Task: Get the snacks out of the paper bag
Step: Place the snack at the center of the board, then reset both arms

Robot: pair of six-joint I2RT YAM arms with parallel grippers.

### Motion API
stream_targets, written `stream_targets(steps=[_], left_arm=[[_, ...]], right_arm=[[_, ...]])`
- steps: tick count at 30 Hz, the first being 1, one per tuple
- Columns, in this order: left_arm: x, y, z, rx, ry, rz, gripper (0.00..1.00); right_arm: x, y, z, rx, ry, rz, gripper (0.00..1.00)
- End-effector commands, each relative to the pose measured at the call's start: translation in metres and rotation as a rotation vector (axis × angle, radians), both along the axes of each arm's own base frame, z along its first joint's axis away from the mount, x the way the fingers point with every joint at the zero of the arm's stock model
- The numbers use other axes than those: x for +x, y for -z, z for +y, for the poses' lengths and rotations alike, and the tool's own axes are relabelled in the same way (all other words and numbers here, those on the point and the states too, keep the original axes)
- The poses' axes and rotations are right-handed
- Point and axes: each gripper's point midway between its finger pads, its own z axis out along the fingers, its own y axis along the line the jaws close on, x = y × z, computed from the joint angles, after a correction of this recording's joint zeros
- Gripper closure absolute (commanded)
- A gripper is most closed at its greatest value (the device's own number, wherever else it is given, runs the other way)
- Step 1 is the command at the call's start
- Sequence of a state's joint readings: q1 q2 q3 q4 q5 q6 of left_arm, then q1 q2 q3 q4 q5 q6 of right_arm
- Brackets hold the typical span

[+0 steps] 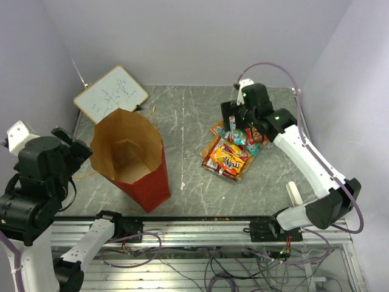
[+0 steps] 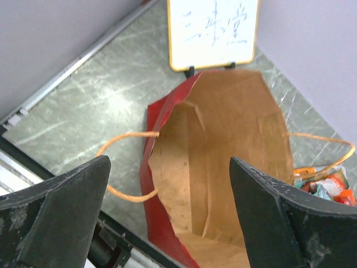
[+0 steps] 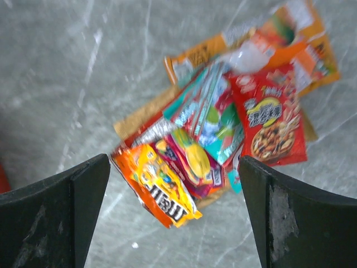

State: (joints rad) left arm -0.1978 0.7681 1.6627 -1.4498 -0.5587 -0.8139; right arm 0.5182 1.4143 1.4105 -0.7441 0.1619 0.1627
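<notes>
Looming largest at the near left, the left arm is rearing up beside the bag, and its lower links are running out of the top view. The left claw is pointing across at the bag's mouth, spread wide and gripping nothing. From that wrist, both dark fingers are being cropped by the frame's bottom edge, which is also cutting off the bag's near corner.

The bag is standing left of centre on the worktop, mouth gaping and brown lining showing. One thin handle is drooping outward over the worktop. The other is trailing toward the snacks and slipping behind a finger. The whiteboard is leaning just behind the bag, and whether they are touching, I cannot tell. Its scribbles are showing large from the left wrist.

The snacks are lying heaped on the worktop right of centre, well apart from the bag. The right arm is reaching in from the near right corner, elbow bent and wrist tipping down over the heap's far side. The right claw is hovering above the packets, spread wide and holding nothing. From above it is masking the farthest packets. From its own wrist, blur is smearing the upper ones, but orange, red, pink and teal packets are reading clearly. How many are lying underneath, I cannot tell.
</notes>
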Motion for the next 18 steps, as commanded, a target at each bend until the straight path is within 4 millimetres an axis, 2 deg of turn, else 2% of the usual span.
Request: stream_targets(steps=[1,7,10,15,18], left_arm=[[0.013,-0.045,0.009,0.116,0.013,-0.078,0.03],[0.048,-0.136,-0.019,0.185,0.209,-0.338,0.04],[0.058,-0.169,-0.030,0.220,0.270,-0.427,0.02],[0.065,-0.200,-0.038,0.273,0.321,-0.533,0.03],[0.066,-0.207,-0.037,0.282,0.310,-0.566,0.04]], right_arm=[[-0.003,-0.060,-0.014,0.040,0.103,-0.075,0.00],[-0.024,-0.152,-0.033,0.147,0.111,-0.314,0.00],[-0.038,-0.196,-0.047,0.205,0.137,-0.433,0.00],[-0.060,-0.254,-0.058,0.303,0.136,-0.567,0.00],[-0.067,-0.271,-0.060,0.336,0.134,-0.597,0.00]])
